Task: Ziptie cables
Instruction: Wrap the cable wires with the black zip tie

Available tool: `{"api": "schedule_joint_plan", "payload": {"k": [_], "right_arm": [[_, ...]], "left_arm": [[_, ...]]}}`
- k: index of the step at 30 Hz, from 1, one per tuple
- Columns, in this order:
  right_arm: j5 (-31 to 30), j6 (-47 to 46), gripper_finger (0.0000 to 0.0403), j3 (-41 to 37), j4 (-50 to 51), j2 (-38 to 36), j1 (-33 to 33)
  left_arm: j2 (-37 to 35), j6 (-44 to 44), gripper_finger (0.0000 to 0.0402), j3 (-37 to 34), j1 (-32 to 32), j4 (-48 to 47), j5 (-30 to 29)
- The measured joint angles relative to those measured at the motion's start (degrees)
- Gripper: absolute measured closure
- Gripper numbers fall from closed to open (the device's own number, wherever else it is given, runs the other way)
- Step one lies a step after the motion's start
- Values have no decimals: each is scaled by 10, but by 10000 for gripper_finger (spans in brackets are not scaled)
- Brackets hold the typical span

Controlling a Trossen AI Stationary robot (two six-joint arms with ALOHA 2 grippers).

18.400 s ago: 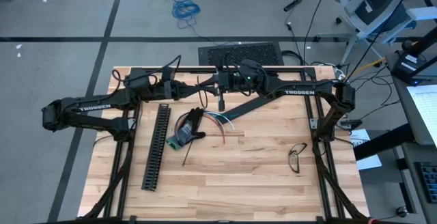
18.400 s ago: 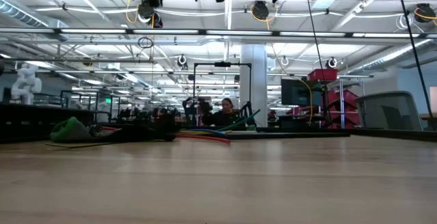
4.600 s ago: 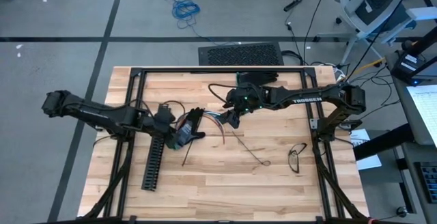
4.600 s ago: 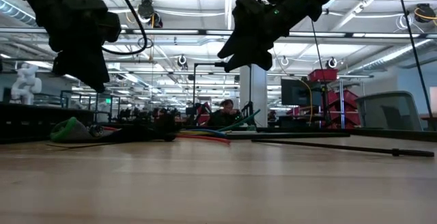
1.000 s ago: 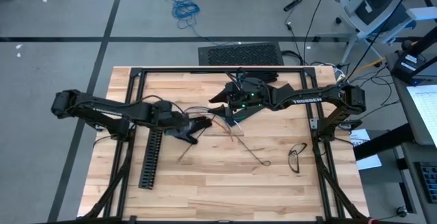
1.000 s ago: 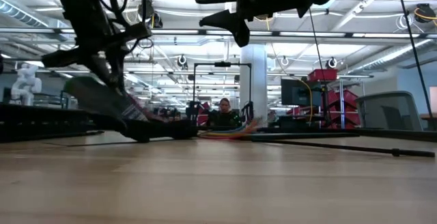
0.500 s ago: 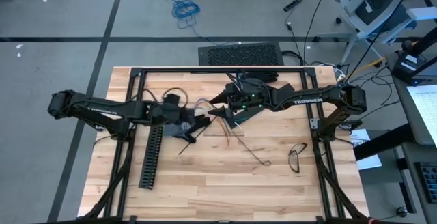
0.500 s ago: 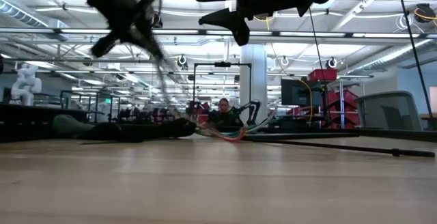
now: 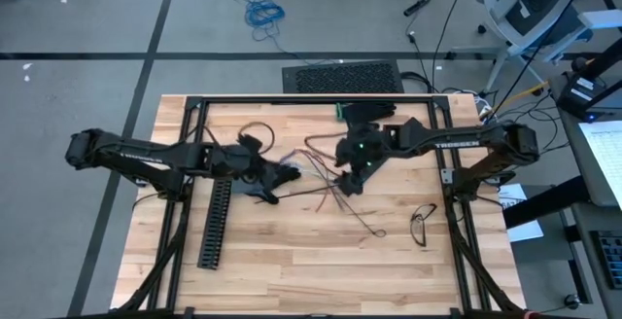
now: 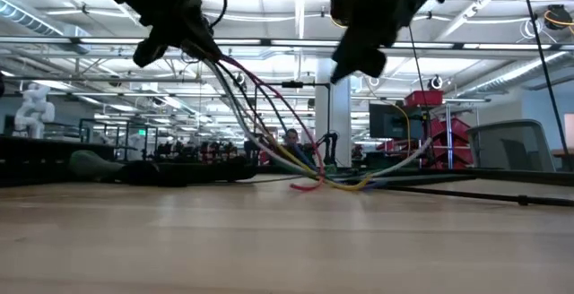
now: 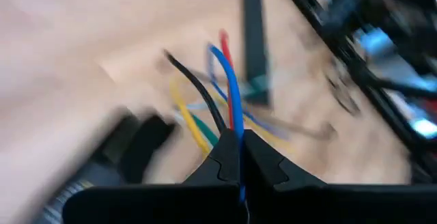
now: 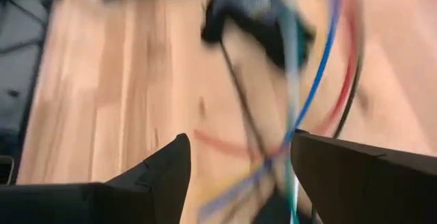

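Note:
The cables (image 9: 326, 178) are thin blue, red, yellow, green and dark wires near the table's middle. My left gripper (image 9: 288, 171) is shut on them and shows raised at the upper left of the low view (image 10: 193, 38). From it the cables (image 10: 269, 133) slope down to the wood. My right gripper (image 9: 350, 185) hangs open above the cables' lying part, tipped downward; in its wrist view the open fingers (image 12: 235, 166) stand over blurred wires (image 12: 321, 80) without touching them. My left gripper pinches several of the wires together between its two shut fingertips, at a stretch of the bundle (image 11: 229, 125) just ahead of them. The fingers slant down from the table's left. The wires hang from the fingers, their far part (image 10: 323, 183) lying on the table.
A long black slotted channel (image 9: 219, 220) lies near the left gripper. A dark heap (image 9: 264, 181) sits under the left gripper. A thin dark strip (image 9: 362, 217) lies right of centre, and a pair of glasses (image 9: 423, 224) lies near the right edge.
My left gripper has shut on the cables, rolled its wrist and come down, holding one end of the bundle up off the table while the other end stays down. My right gripper has moved toward the near edge and tipped downward over the cables, opening.

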State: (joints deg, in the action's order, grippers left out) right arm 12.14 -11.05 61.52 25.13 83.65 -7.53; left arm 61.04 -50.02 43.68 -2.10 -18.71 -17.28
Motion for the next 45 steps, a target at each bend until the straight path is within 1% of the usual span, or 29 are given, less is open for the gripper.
{"api": "schedule_joint_plan", "payload": {"k": [3, 7, 9, 10, 12, 15, 17, 20, 23, 25, 27, 29, 31, 33, 35, 37, 40, 42, 43, 45], "right_arm": [[-44, -48, 168, 0, 37, -8, 28], [-90, -137, 167, 0, 18, -8, 68], [-113, -175, 167, 0, 3, -8, 87], [-127, -194, 167, 0, -2, -8, 97], [-156, -231, 168, 0, -13, -8, 117], [-192, -276, 168, 0, -20, -8, 143], [-211, -299, 167, 0, -22, -8, 159], [-233, -326, 168, 0, -23, -8, 178], [-254, -337, 167, 0, -25, -8, 195], [-258, -337, 168, 0, -26, -8, 203], [-258, -335, 167, 0, -26, -8, 209], [-259, -329, 167, 0, -25, -8, 216], [-261, -321, 168, 0, -18, -8, 222], [-274, -315, 167, 0, 11, -8, 229], [-297, -316, 168, 0, 68, -10, 235], [-306, -320, 169, 0, 134, -19, 237], [-314, -343, 179, 0, 224, -36, 238], [-312, -355, 189, 0, 266, -49, 238], [-307, -361, 194, 0, 279, -55, 239], [-269, -372, 203, 0, 301, -67, 239]], "left_arm": [[-20, 66, 400, 0, 14, 3, -76], [-57, 182, 400, 0, 43, 17, -214], [-77, 245, 400, 0, 59, 48, -278], [-88, 277, 400, 0, 67, 69, -299], [-107, 356, 400, 0, 81, 127, -324], [-132, 470, 400, 0, 91, 214, -326], [-147, 504, 400, 0, 88, 252, -318], [-168, 505, 400, 2, 72, 254, -291], [-184, 503, 400, 2, 48, 253, -241], [-188, 480, 400, 3, 31, 252, -215], [-188, 426, 401, 3, 12, 237, -189], [-187, 364, 401, 3, -5, 204, -145], [-178, 305, 401, 3, -22, 156, -105], [-167, 253, 401, 3, -40, 102, -89], [-159, 222, 401, 3, -58, 68, -92], [-158, 220, 401, 3, -71, 69, -110], [-160, 218, 401, 3, -82, 82, -177], [-161, 219, 401, 3, -82, 97, -226], [-162, 219, 401, 3, -82, 107, -251], [-166, 223, 401, 4, -82, 114, -297]]}}
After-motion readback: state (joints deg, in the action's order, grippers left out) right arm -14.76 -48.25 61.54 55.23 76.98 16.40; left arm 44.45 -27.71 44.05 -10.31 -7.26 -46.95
